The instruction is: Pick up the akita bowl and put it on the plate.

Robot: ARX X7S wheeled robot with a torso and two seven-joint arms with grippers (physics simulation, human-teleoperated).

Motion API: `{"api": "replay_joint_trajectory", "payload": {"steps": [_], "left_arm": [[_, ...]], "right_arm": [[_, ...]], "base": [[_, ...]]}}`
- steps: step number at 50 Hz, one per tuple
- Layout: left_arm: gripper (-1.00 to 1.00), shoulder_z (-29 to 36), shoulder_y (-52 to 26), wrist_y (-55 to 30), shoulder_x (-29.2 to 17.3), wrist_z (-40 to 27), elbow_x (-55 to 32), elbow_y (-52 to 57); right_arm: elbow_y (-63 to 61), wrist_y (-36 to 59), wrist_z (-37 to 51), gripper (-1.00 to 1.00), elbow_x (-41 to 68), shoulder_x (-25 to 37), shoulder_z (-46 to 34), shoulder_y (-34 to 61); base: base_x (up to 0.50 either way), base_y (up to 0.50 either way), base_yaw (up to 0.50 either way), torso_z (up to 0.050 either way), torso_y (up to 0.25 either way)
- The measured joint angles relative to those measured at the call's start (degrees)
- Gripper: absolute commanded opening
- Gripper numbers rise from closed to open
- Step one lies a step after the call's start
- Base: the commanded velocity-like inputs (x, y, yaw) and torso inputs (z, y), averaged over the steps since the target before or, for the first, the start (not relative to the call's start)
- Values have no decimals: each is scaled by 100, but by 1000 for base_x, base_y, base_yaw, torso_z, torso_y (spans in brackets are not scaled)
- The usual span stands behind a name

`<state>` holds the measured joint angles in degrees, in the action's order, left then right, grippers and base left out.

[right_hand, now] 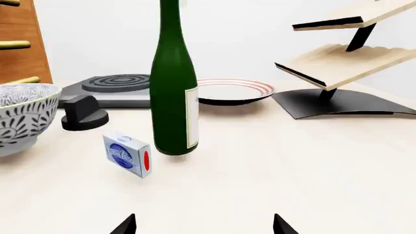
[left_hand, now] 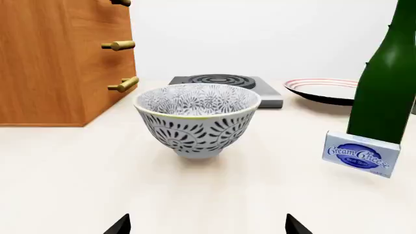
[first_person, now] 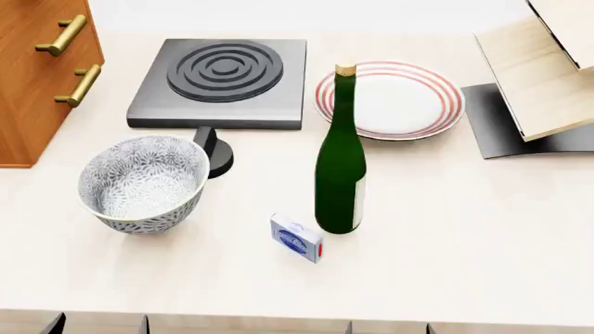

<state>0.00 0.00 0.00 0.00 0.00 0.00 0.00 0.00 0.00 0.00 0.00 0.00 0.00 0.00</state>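
Note:
The akita bowl (first_person: 144,182), white with a dense grey-black leaf pattern, stands upright on the cream counter at front left. In the left wrist view the akita bowl (left_hand: 197,119) is straight ahead of my left gripper (left_hand: 208,225), which is open with bare counter between its tips. The plate (first_person: 390,101), white with red rings, lies at the back right beside the stove; the plate (left_hand: 323,90) also shows beyond the bowl. My right gripper (right_hand: 203,225) is open and holds nothing, facing the bottle, with the plate (right_hand: 234,91) behind it and the bowl (right_hand: 23,114) off to one side.
A tall green bottle (first_person: 341,167) and a small cream cheese box (first_person: 297,238) stand between bowl and plate. A grey stove burner (first_person: 221,82) with a black knob (first_person: 215,152) sits behind the bowl. A wooden cabinet (first_person: 37,69) is at left, a wooden rack (first_person: 543,76) at right.

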Motion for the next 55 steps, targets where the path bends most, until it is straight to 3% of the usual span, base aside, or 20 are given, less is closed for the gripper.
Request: {"api": "replay_joint_trajectory", "payload": {"steps": [17, 38, 55], "left_arm": [[100, 221, 76, -48, -227, -231, -228, 215], [100, 249, 1497, 448, -545, -556, -390, 2691], [100, 48, 1870, 963, -706, -828, -633, 3305]], "right_arm": [[-120, -40, 235, 100, 133, 179, -221, -67], [-2355, -435, 579, 100, 327, 541, -254, -1417], [-2872, -611, 790, 100, 576, 711, -161, -1727]], "base": [[0, 0, 0, 0, 0], [0, 0, 0, 0, 0], [0, 0, 0, 0, 0]]}}
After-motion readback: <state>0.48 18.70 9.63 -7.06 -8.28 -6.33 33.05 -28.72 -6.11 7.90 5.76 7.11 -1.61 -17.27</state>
